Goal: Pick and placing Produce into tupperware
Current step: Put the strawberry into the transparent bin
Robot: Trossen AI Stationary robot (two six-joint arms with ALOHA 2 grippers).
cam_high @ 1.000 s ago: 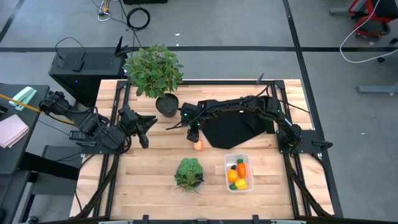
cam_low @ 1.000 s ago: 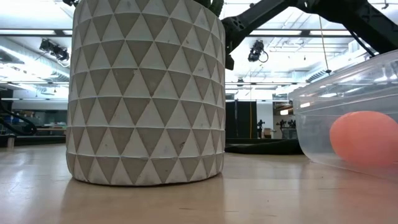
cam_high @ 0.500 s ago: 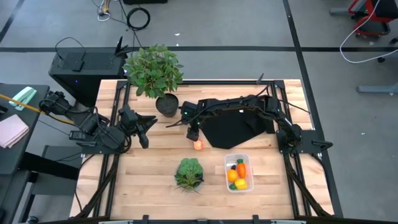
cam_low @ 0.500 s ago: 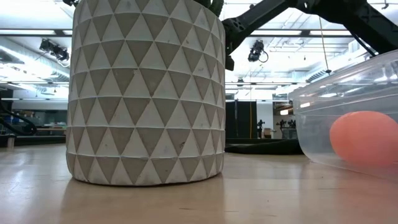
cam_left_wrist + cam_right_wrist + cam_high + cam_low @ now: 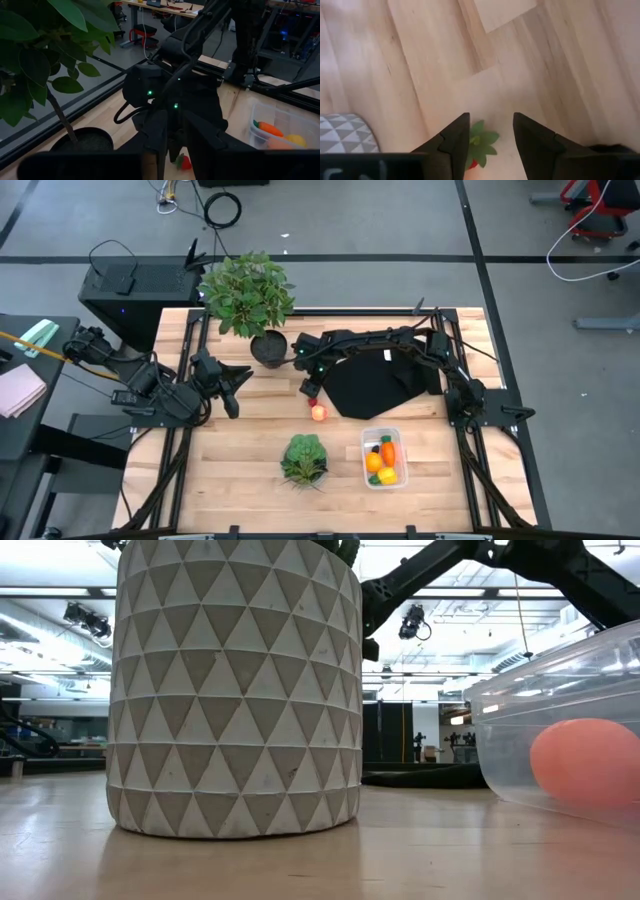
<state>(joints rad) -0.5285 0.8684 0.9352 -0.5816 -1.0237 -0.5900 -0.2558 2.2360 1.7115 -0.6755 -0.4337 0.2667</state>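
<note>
The right claw [image 5: 311, 389] is reaching across the wooden worktop [image 5: 240, 450] from the right side, hanging just beside the plant pot [image 5: 268, 348] and above a tiny red piece [image 5: 313, 401] with green leaves. In the right wrist view its two fingers [image 5: 455, 137] are standing apart, released and grasping nothing, with the red piece [image 5: 477, 145] lying on the wood between and below them. A pale peach-coloured ball [image 5: 320, 414] is resting on the worktop just beside that red piece, near the edge of the black cloth [image 5: 375, 388]. The clear box [image 5: 383, 459] is sitting toward the front right of the worktop, already containing an orange carrot [image 5: 388, 452], an orange ball [image 5: 373, 462] and a yellow piece [image 5: 388, 475]. The leafy plant in the patterned pot is standing well to the left of the box. The left claw [image 5: 232, 379] is waiting at the left side of the worktop, pointing toward the pot; I cannot tell whether it is clenched or released. In the low view the patterned pot [image 5: 235, 690] is filling the foreground, with the box wall [image 5: 560, 700] at the right.
</note>
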